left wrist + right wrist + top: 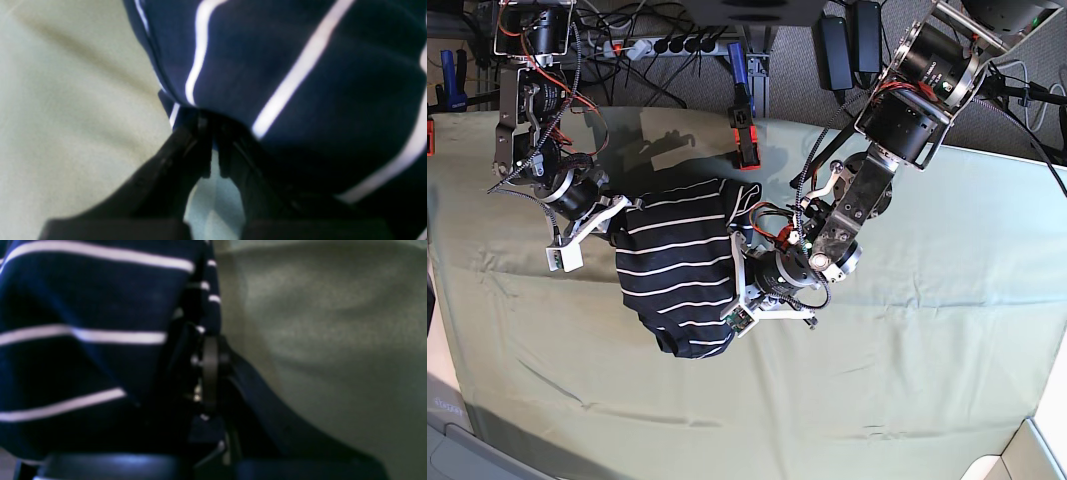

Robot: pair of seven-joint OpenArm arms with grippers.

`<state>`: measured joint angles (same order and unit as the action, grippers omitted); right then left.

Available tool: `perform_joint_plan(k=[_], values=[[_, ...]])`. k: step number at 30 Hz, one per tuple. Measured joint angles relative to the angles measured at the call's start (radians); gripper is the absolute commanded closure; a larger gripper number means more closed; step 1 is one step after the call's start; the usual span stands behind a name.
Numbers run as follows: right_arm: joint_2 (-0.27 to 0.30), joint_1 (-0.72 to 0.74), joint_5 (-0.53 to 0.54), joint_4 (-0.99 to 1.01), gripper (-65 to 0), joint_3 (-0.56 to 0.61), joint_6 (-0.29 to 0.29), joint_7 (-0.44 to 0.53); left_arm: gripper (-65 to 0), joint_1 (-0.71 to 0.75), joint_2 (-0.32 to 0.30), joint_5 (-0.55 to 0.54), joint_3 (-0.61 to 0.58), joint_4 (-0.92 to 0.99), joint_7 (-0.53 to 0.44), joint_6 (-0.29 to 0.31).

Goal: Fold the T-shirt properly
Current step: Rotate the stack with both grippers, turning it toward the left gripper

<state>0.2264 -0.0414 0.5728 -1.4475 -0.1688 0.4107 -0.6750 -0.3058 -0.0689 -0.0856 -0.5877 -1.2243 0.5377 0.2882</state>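
Observation:
The dark navy T-shirt with thin white stripes is bunched up between my two arms, its lower end resting on the pale green cloth. My right gripper is shut on the shirt's left edge. In the right wrist view the shut fingers pinch a hem of the T-shirt. My left gripper is shut on the shirt's right edge. In the left wrist view its fingertips meet on a fold of the T-shirt. The shirt's sleeves and collar are hidden in the folds.
The pale green cloth covers the whole table. A blue-and-red clamp holds it at the back edge, just behind the shirt. A power strip and cables lie beyond that edge. The table's front corner shows at bottom left.

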Motion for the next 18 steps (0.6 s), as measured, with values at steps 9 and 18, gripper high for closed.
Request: perform_joint_plan(k=[9, 18], values=[[-0.014, 0.000, 0.027, -0.001, 0.0, -0.001, 0.000, -0.027, -3.0, 0.000, 0.000, 0.000, 0.000, 0.000, -0.005, 0.000], [-0.046, 0.000, 0.035, -0.002, 0.0, -0.015, 0.000, -0.034, -3.0, 0.000, 0.000, -0.001, 0.016, 0.000, -0.003, 0.000]])
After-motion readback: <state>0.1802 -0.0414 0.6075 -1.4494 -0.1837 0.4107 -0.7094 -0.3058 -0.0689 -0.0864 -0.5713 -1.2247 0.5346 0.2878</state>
